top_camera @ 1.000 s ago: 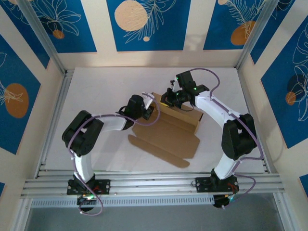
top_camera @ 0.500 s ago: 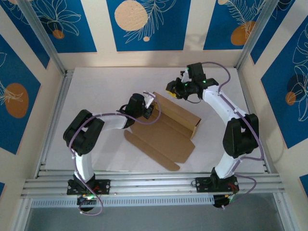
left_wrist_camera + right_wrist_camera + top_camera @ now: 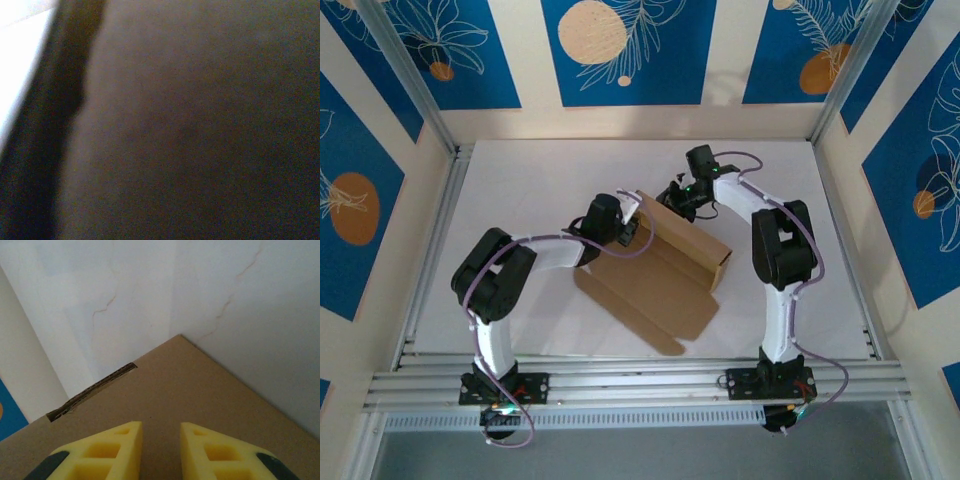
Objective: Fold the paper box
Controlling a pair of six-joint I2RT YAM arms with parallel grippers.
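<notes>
Blue leaf-patterned walls close in a white desk, with an aluminium rail along its lower edge in the top view. The paper box lies at the middle of the frame: a flat panel runs toward the lower centre, and a raised fold runs along its upper right side.

The left claw sits against the box's upper left end. Its wrist view is a dark brown blur with a white strip at the upper left, so I cannot tell how the fingers stand.

The right claw is at the top end of the raised fold. In the right wrist view its yellow fingertips are narrowly parted with nothing between them, just above the cardboard. Their bases are cut off at the bottom edge. A slot in the cardboard shows at the left.

The box's lowest corner lies near the rail. Bare desk lies left, above and right of the box.
</notes>
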